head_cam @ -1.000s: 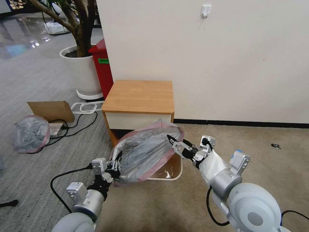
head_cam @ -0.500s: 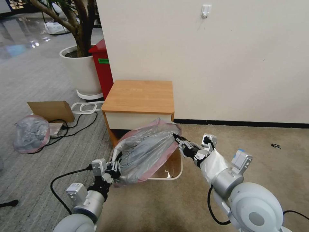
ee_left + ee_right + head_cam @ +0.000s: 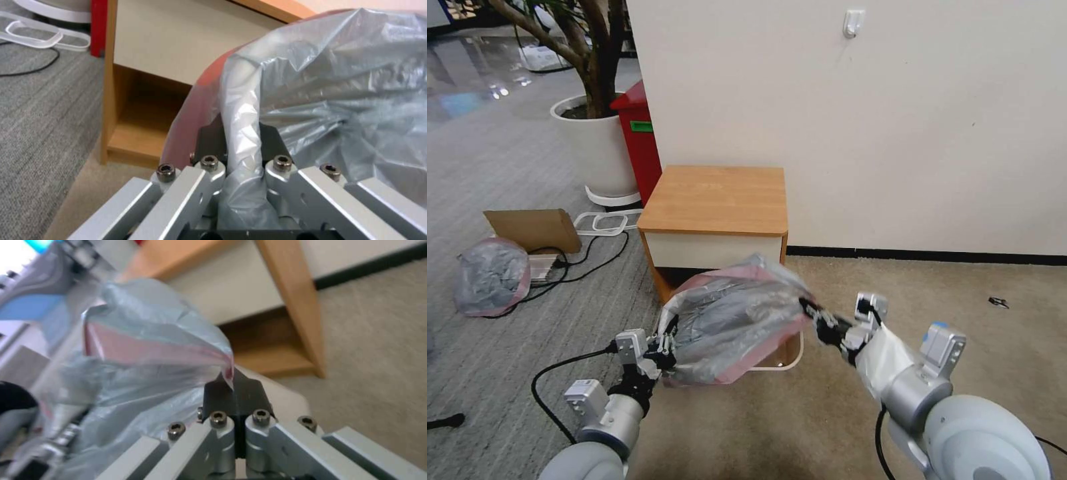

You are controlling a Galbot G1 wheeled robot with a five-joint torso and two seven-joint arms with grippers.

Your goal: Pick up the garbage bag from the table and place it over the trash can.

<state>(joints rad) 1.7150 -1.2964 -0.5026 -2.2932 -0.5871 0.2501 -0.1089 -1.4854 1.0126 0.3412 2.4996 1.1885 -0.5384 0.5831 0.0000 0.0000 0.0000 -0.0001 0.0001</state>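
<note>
Both grippers pinch the garbage bag (image 3: pixel 734 320) from opposite sides: the left gripper (image 3: pixel 662 352) has its fingers (image 3: pixel 209 140) pressed on a bunched fold of grey film, and the right gripper (image 3: pixel 814 319) has its dark fingertips (image 3: pixel 233 391) pressed together on the pink hem at the other corner. I judge they hold it this way to keep the mouth stretched wide, so that it can fit around the rim of the bin. The bag hangs in the air between the two arms, in front of the table (image 3: pixel 717 200) and just above the trash can (image 3: pixel 790 357); most of the bin is hidden under the plastic and one rounded cream corner of the rim shows. The bag is thin and translucent, full of small wrinkles, and it billows like a shallow dome, so it will probably collapse or slip if one side is let go. The table has a smooth light wood top, a white front and an open lower shelf. It stands on a beige carpet against a plain wall. Off to the left, on the grey floor, lies a rounded grey-and-pink bundle (image 3: pixel 490 277), which is not part of this job.
</note>
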